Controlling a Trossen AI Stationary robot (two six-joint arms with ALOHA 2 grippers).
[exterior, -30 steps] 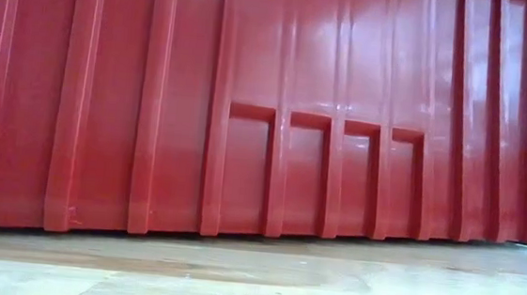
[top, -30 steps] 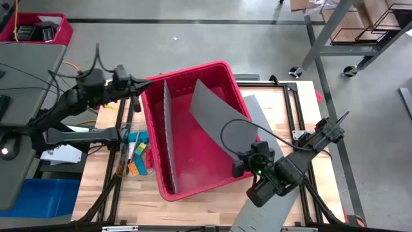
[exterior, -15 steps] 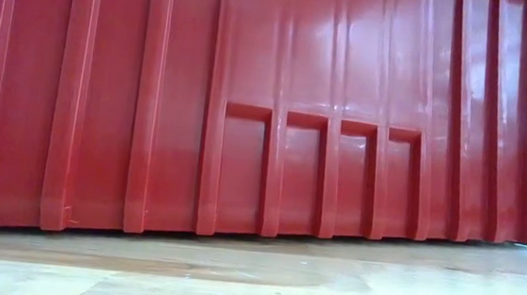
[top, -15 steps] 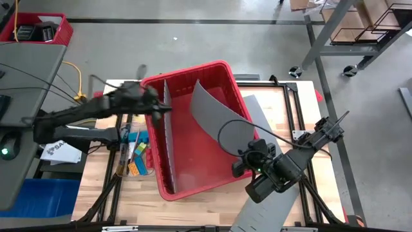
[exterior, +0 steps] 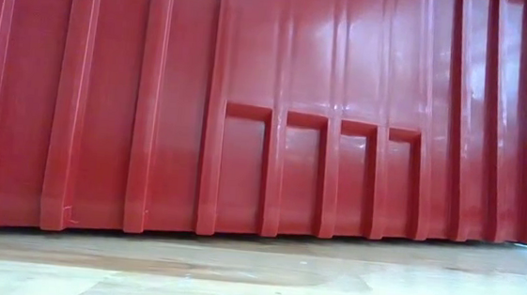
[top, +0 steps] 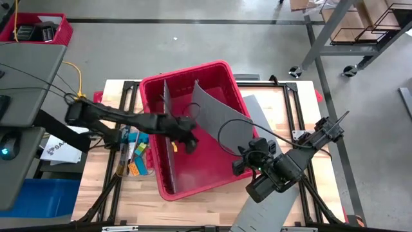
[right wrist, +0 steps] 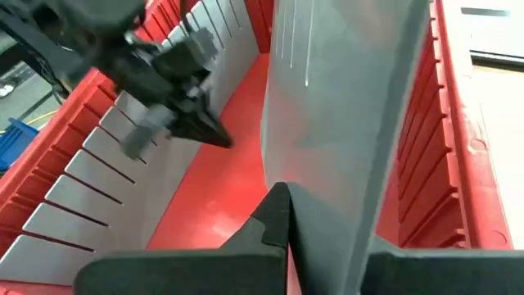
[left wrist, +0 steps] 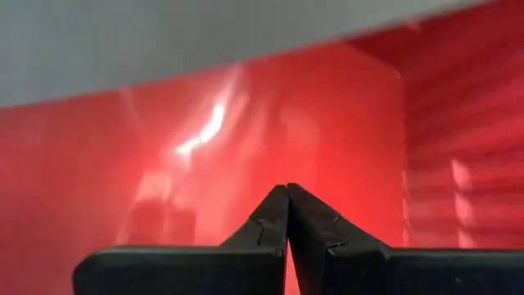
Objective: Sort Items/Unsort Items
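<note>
The items (top: 135, 154), orange, blue and yellow-green blocky pieces and thin sticks, lie on the table just left of the large red bin (top: 219, 74). My left gripper (top: 188, 140) is shut and empty inside the bin, above its red floor (left wrist: 246, 131). It also shows in the right wrist view (right wrist: 205, 131). My right gripper (top: 239, 162) is at the bin's near right side, shut on a loose grey divider panel (top: 219, 116) that stands tilted in the bin. My right gripper pinches the grey panel at its near edge (right wrist: 315, 209) between the two fingers. The fingers come from the bin's near right side, slanting inward. The panel stands tilted inside the bin, its upper part leaning toward the far side.
A long grey divider (top: 168, 129) with slots stands upright along the bin's left part. Another grey panel (top: 270, 203) lies on the table under my right arm. The bin's wall (exterior: 266, 110) fills the low view. A second red crate (top: 38, 29) sits beyond the table's far left.
My left gripper has gone from outside the bin's far left corner toward the table's right and near edge. It has crossed the upright divider and come down into the bin's middle compartment. My right gripper and the tilted panel have stayed in place.
</note>
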